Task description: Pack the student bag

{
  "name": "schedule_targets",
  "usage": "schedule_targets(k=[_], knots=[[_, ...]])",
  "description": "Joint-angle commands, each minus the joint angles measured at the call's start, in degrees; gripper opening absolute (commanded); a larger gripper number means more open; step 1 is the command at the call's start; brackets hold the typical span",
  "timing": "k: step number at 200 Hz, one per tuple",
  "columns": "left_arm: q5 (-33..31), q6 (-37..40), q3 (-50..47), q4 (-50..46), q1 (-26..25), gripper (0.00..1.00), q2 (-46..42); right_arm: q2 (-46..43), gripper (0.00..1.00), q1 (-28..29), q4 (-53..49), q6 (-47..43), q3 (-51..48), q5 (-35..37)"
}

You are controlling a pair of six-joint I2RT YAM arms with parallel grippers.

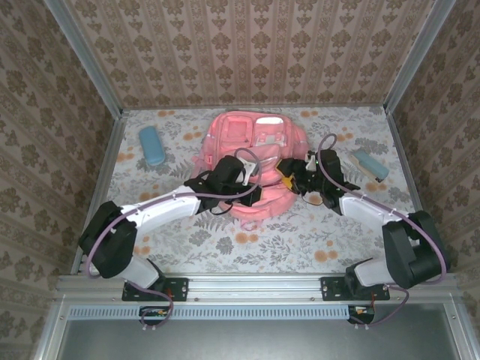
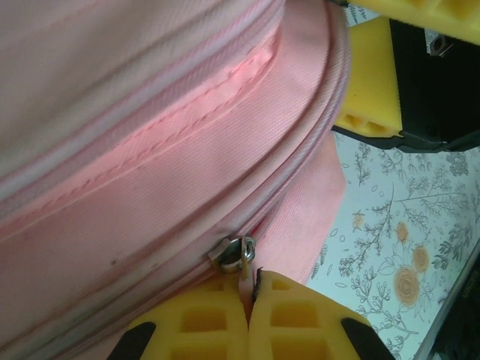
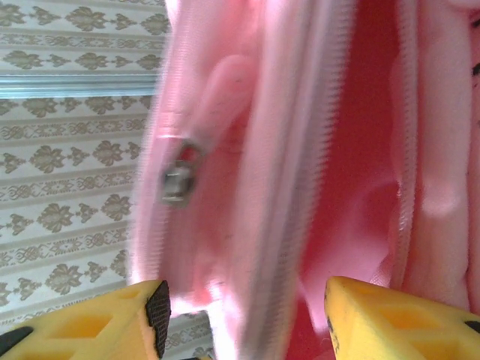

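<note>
The pink student bag (image 1: 251, 150) lies flat in the middle of the table. My left gripper (image 1: 251, 187) sits at its near edge, and in the left wrist view this gripper (image 2: 250, 296) is shut on the thin pull tab of a metal zip slider (image 2: 232, 253) on the bag (image 2: 150, 150). My right gripper (image 1: 294, 178) is at the bag's right near side. In the right wrist view the right gripper (image 3: 244, 319) is open, its yellow fingers (image 3: 379, 319) either side of a fold of the bag's rim (image 3: 262, 187), with a second zip slider (image 3: 177, 180) on it.
A blue case (image 1: 151, 145) lies at the back left and a smaller light blue case (image 1: 370, 164) at the right. Patterned walls close in the table on three sides. The right gripper's yellow finger (image 2: 371, 82) shows at the upper right of the left wrist view.
</note>
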Motion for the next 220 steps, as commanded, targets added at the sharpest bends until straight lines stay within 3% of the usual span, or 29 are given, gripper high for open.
schedule_targets(k=[1,19,47,79,102,121,135,169,220], knots=[[3.16,1.88,3.72,5.35,-0.90,0.00,0.80,-3.58,0.55,1.16,2.63,3.07,-1.36,1.59],[3.24,1.52,4.02,6.05,-1.00,0.00,1.41,-5.36,0.51,1.71,0.80,3.26,-1.77,3.87],[3.58,1.38,4.33,6.53,-1.21,0.00,2.23,-3.97,0.61,3.21,0.05,3.37,-0.43,3.22],[3.52,1.54,4.56,6.13,-1.37,0.00,2.51,0.16,0.60,4.99,1.07,4.22,1.76,2.40],[2.08,2.10,4.34,4.18,-1.26,0.00,2.01,2.44,0.46,4.97,1.50,2.57,3.16,2.72],[-0.24,3.45,3.76,0.80,-1.01,0.00,0.69,2.39,0.25,3.72,-1.06,-0.37,4.39,3.30],[-1.95,4.08,2.40,-1.73,-0.23,0.00,-1.01,1.76,0.16,2.23,-2.48,-1.87,4.73,2.82],[-3.86,4.72,-3.13,-5.29,3.44,0.00,-6.56,-2.62,0.09,-2.45,-5.86,-5.09,3.86,1.46],[-4.50,6.40,-8.19,-4.57,8.71,0.00,-11.11,-4.09,0.08,-7.73,-5.50,-6.54,4.18,-3.94]])
